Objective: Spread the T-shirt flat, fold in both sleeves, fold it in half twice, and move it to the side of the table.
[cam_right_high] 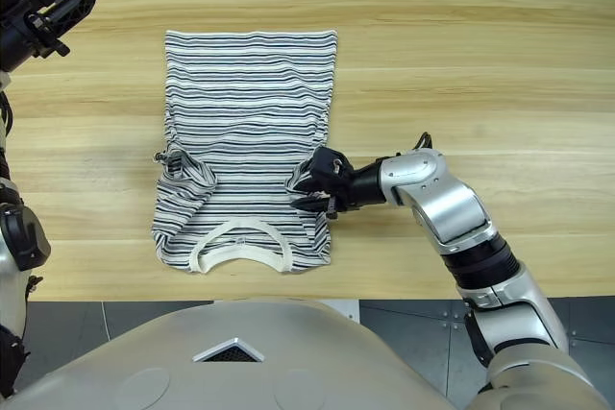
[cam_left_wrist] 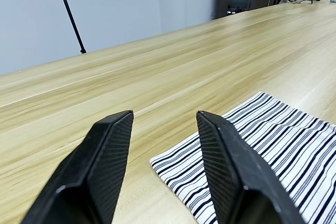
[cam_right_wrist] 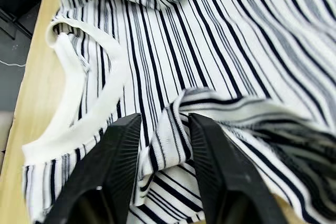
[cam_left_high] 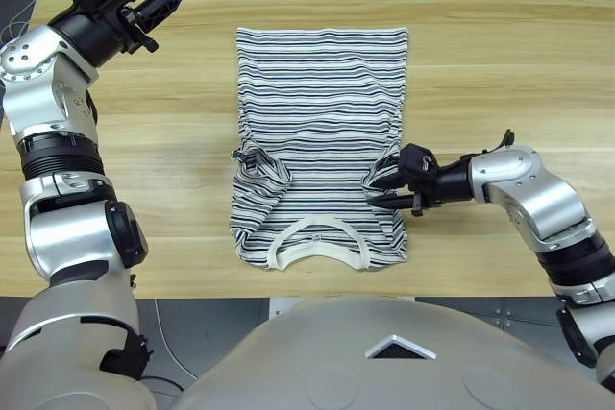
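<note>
we are finding the tips of the black two-fingered right gripper (cam_right_wrist: 164,121) partly buried in bunched cloth, so how deep they are reaching is hard to make out; they are sitting narrow, pinching a raised fold of the right sleeve (cam_right_wrist: 220,106). the black-and-white striped t-shirt (cam_left_high: 322,84) is lying in the middle of the pale wooden table (cam_left_high: 500,64), its long axis running straight away from the robot, with the white ribbed collar (cam_left_high: 317,247) toward the near edge and the straight hem (cam_left_high: 322,32) at the far end. both sleeves are lying turned in over the body, the left sleeve (cam_left_high: 261,168) rumpled. the left gripper (cam_left_wrist: 165,124) is hovering spread wide and holding nothing, above bare wood just beyond the hem's left corner.
</note>
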`<state>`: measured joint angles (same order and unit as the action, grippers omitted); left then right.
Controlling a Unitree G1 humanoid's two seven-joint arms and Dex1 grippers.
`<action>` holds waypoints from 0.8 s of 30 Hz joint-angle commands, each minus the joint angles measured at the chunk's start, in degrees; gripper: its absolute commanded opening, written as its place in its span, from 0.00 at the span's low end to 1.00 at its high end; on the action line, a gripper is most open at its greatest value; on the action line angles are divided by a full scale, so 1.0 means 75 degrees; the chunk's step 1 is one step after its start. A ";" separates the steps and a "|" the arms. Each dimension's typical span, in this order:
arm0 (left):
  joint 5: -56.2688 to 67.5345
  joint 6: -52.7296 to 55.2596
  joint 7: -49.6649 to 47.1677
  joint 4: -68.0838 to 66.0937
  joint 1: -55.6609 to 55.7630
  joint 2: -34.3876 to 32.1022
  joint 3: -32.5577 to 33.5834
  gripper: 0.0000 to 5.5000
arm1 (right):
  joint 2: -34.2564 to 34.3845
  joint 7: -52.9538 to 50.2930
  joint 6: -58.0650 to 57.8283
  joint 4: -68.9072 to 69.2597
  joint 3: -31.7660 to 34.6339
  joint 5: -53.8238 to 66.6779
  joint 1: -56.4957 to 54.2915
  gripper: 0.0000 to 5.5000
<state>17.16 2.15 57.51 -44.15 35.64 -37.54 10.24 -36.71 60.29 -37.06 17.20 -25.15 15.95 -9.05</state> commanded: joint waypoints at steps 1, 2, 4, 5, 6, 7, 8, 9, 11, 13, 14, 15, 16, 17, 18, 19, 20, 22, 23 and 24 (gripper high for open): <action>-0.0041 0.0018 0.0105 0.0102 -0.0089 0.0027 -0.0020 0.41 | -0.0186 0.0070 -0.0163 0.0639 0.0097 0.0144 -0.0170 0.41; -0.0034 0.0018 0.0103 0.0108 -0.0091 0.0033 -0.0014 0.41 | -0.0145 0.0056 -0.0198 0.0700 0.0066 0.0161 -0.0191 0.45; -0.0027 0.0019 0.0086 0.0109 -0.0081 0.0055 -0.0012 0.41 | 0.0014 0.0013 -0.0190 0.0622 -0.0082 0.0135 -0.0222 0.51; -0.0026 0.0021 0.0079 0.0110 -0.0074 0.0072 -0.0015 0.41 | 0.0123 -0.0009 -0.0167 0.0537 -0.0133 0.0157 -0.0243 0.55; -0.0021 0.0032 0.0064 0.0122 -0.0074 0.0089 -0.0016 0.41 | 0.0263 -0.0038 -0.0176 0.0427 -0.0164 0.0215 -0.0291 0.57; -0.0016 0.0044 0.0055 0.0127 -0.0077 0.0101 -0.0013 0.41 | 0.0380 -0.0049 -0.0165 0.0334 -0.0187 0.0258 -0.0336 0.61; -0.0015 0.0049 0.0047 0.0122 -0.0071 0.0120 -0.0014 0.41 | 0.0558 -0.0070 -0.0183 0.0218 -0.0175 0.0355 -0.0383 0.66; -0.0018 0.0046 0.0042 0.0109 -0.0059 0.0149 -0.0018 0.41 | 0.0782 -0.0099 -0.0216 0.0094 -0.0113 0.0500 -0.0439 0.69; -0.0082 -0.0146 0.0001 0.0126 -0.0057 0.0236 -0.0056 0.41 | 0.1066 -0.0182 -0.0199 -0.0087 0.0283 0.0802 -0.0565 0.72; -0.0278 -0.0676 0.0047 0.0791 -0.0497 0.0186 -0.0206 0.41 | 0.0817 -0.0005 -0.0237 -0.0042 0.1264 0.1430 -0.0649 0.72; -0.0352 -0.1050 0.0334 0.1564 -0.1064 0.0027 -0.0340 0.41 | 0.0450 0.0337 -0.0002 -0.0008 0.1974 0.1800 -0.0550 0.72; -0.0726 -0.1797 0.0405 0.2399 -0.1795 -0.0220 -0.0530 0.41 | 0.0043 0.0659 0.0643 -0.0055 0.2658 0.1851 -0.0301 0.72; -0.1274 -0.2769 0.0347 0.3131 -0.2529 -0.0481 -0.0701 0.41 | -0.0281 0.0904 0.1355 -0.0140 0.3250 0.1761 0.0005 0.72; -0.1760 -0.4065 0.0583 0.3940 -0.3431 -0.0871 -0.0873 0.41 | -0.0678 0.1203 0.2226 -0.0178 0.3782 0.1485 0.0526 0.72; -0.2049 -0.4754 0.0878 0.4580 -0.4123 -0.1266 -0.1020 0.41 | -0.1021 0.1421 0.2899 -0.0189 0.4107 0.1174 0.1025 0.72; -0.2207 -0.5331 0.1244 0.5191 -0.4737 -0.1728 -0.1101 0.41 | -0.1307 0.1700 0.3816 -0.0217 0.4363 0.0807 0.1576 0.72; -0.2227 -0.5652 0.1519 0.5711 -0.5264 -0.2139 -0.1077 0.41 | -0.1570 0.1974 0.4388 -0.0192 0.4561 0.0576 0.2105 0.72; -0.2801 -0.7095 0.1538 0.6124 -0.5900 -0.2815 -0.0966 0.41 | -0.1781 0.2443 0.5531 0.0046 0.4883 0.0325 0.3063 0.72; -0.3155 -0.7805 0.1466 0.6133 -0.6086 -0.3083 -0.0898 0.41 | -0.1861 0.2543 0.5847 0.0198 0.4915 0.0222 0.3426 0.72; -0.3467 -0.8422 0.1398 0.6107 -0.6296 -0.3326 -0.0782 0.41 | -0.1908 0.2540 0.6259 0.0290 0.4799 -0.0060 0.3716 0.72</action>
<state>-3.29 -50.54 68.23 0.50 -8.43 -57.11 2.69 -48.55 77.64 2.88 16.55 10.63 19.18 13.83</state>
